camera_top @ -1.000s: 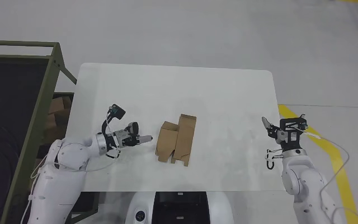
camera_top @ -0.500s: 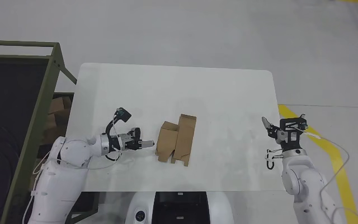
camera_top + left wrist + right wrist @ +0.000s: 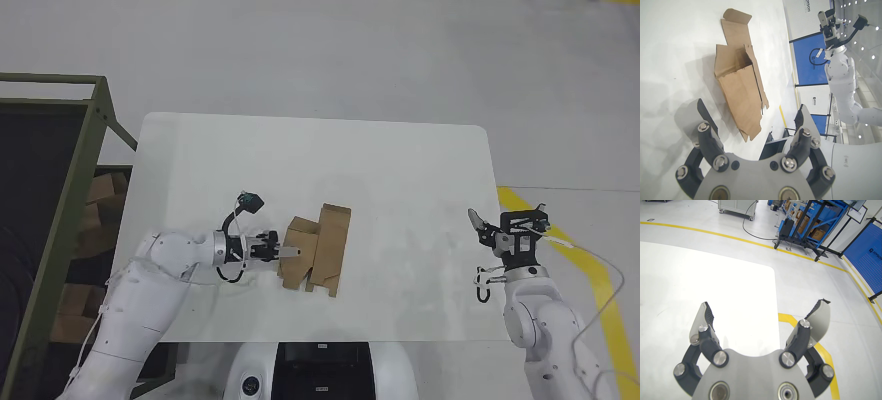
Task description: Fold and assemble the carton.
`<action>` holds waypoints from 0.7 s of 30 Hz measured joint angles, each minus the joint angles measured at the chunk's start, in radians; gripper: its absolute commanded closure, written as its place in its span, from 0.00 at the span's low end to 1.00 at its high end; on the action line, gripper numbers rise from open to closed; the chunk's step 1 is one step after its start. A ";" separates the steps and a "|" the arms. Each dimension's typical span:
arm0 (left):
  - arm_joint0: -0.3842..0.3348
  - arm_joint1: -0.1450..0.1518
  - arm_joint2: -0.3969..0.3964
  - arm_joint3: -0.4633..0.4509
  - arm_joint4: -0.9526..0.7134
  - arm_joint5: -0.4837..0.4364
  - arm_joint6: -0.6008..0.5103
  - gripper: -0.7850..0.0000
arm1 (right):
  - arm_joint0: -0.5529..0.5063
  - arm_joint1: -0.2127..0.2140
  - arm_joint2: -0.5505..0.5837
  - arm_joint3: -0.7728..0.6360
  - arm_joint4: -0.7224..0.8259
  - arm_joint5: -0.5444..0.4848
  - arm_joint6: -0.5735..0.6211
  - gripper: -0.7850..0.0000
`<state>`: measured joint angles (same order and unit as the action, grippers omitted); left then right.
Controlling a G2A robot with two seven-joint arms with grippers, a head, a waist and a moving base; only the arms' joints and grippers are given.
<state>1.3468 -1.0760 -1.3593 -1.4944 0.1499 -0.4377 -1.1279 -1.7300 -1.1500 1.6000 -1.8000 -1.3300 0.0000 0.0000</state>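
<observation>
A brown, partly folded carton (image 3: pixel 316 249) lies near the middle of the white table (image 3: pixel 400 170), its flaps spread out. In the left wrist view the carton (image 3: pixel 740 81) shows an open end with a raised wall. My left gripper (image 3: pixel 288 250) sits at the carton's left edge, open, with the cardboard just ahead of its fingers (image 3: pixel 800 117) and nothing held between them. My right gripper (image 3: pixel 508 226) hangs open past the table's right edge, far from the carton; its fingers (image 3: pixel 706 311) are spread over the table edge.
A dark green metal frame (image 3: pixel 70 150) with cardboard boxes (image 3: pixel 100 195) stands left of the table. Yellow floor tape (image 3: pixel 540 215) runs at the right. The far half of the table is bare.
My left gripper has slid rightward across the table from about a hand's width away up to the carton's left edge. The right arm and the carton have stayed still.
</observation>
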 measured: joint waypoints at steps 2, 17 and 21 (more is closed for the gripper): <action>-0.011 0.002 0.004 0.020 -0.027 -0.010 -0.012 0.00 | 0.000 0.000 0.000 0.000 0.000 0.000 0.000 0.00; -0.069 0.008 0.061 0.121 -0.168 -0.009 -0.094 0.00 | 0.000 0.000 0.000 0.000 0.000 0.000 0.000 0.00; -0.089 0.007 0.083 0.154 -0.176 -0.006 -0.090 0.01 | 0.000 0.000 0.000 0.000 0.000 0.000 0.000 0.00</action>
<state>1.2574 -1.0690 -1.2767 -1.3409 -0.0259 -0.4437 -1.2182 -1.7300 -1.1500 1.6000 -1.8000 -1.3300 0.0000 0.0000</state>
